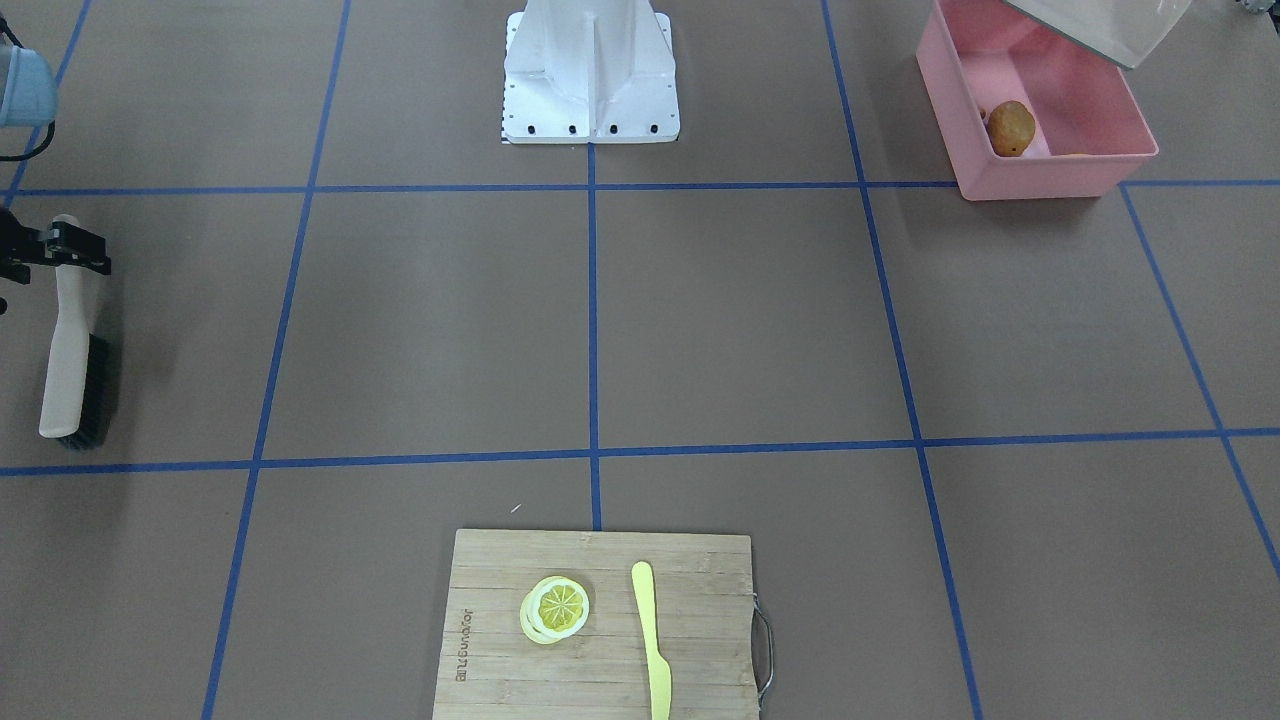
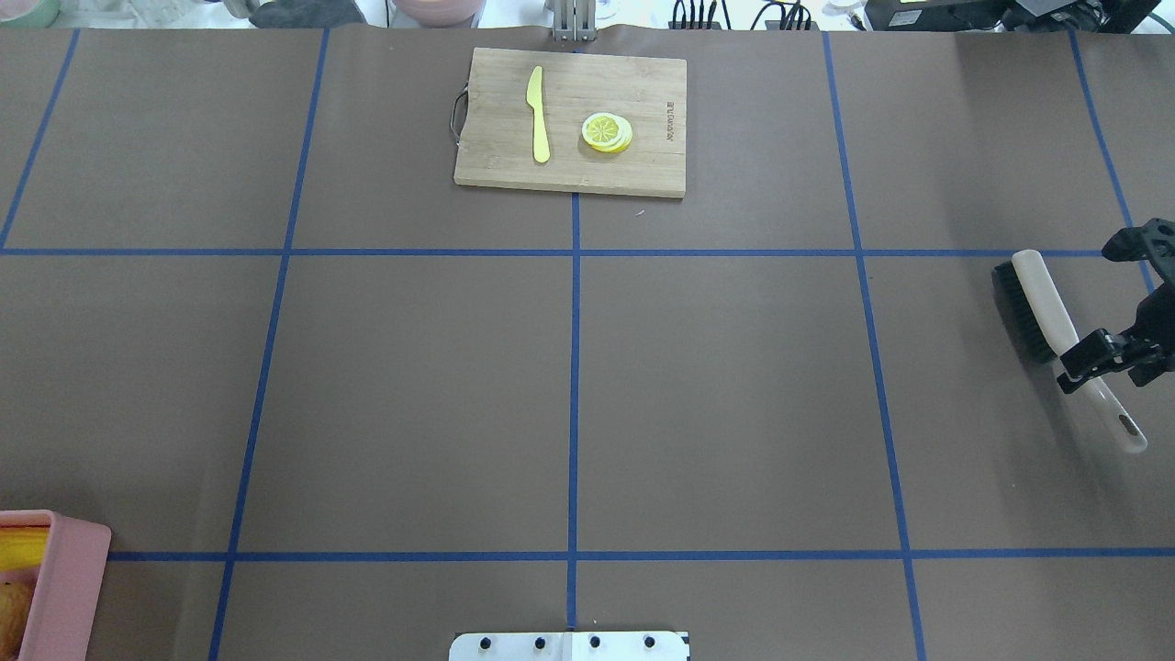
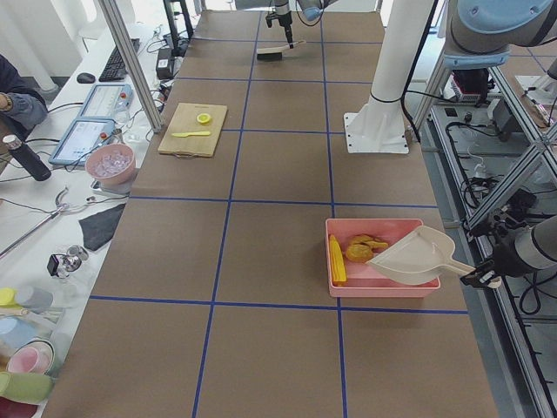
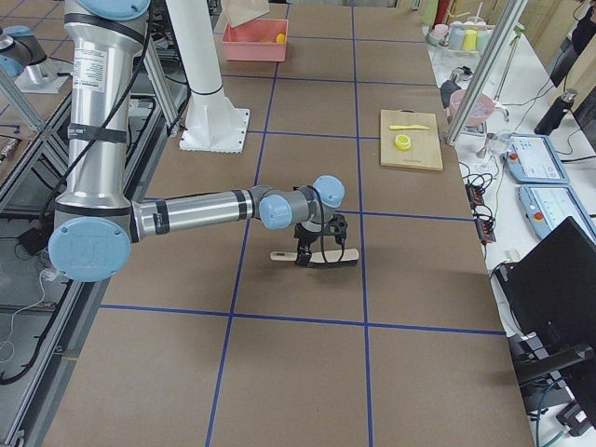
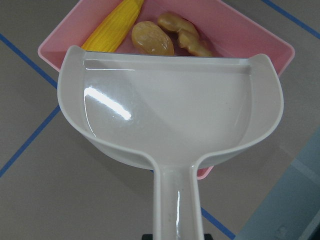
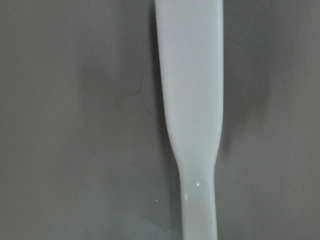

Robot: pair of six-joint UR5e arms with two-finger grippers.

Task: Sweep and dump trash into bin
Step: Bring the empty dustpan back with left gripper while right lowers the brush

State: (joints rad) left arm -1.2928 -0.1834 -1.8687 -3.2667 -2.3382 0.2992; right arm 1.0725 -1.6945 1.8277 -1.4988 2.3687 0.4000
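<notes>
The pink bin (image 5: pixel 260 35) holds the trash: a yellow corn cob (image 5: pixel 112 27), a brown potato (image 5: pixel 152 39) and a tan ginger root (image 5: pixel 187 35). My left gripper (image 3: pixel 480 274) is shut on the handle of a beige dustpan (image 5: pixel 170 110) and holds it tilted over the bin, empty. The bin (image 1: pixel 1060 170) stands near the robot's base on the left side. My right gripper (image 2: pixel 1106 363) is open above the white handle of a brush (image 2: pixel 1046 303), which lies on the table at the far right.
A wooden cutting board (image 2: pixel 569 174) at the table's far edge carries a lemon slice (image 2: pixel 607 131) and a yellow knife (image 2: pixel 538 115). The white robot base (image 1: pixel 590 70) stands at the near middle. Blue tape lines grid the brown table.
</notes>
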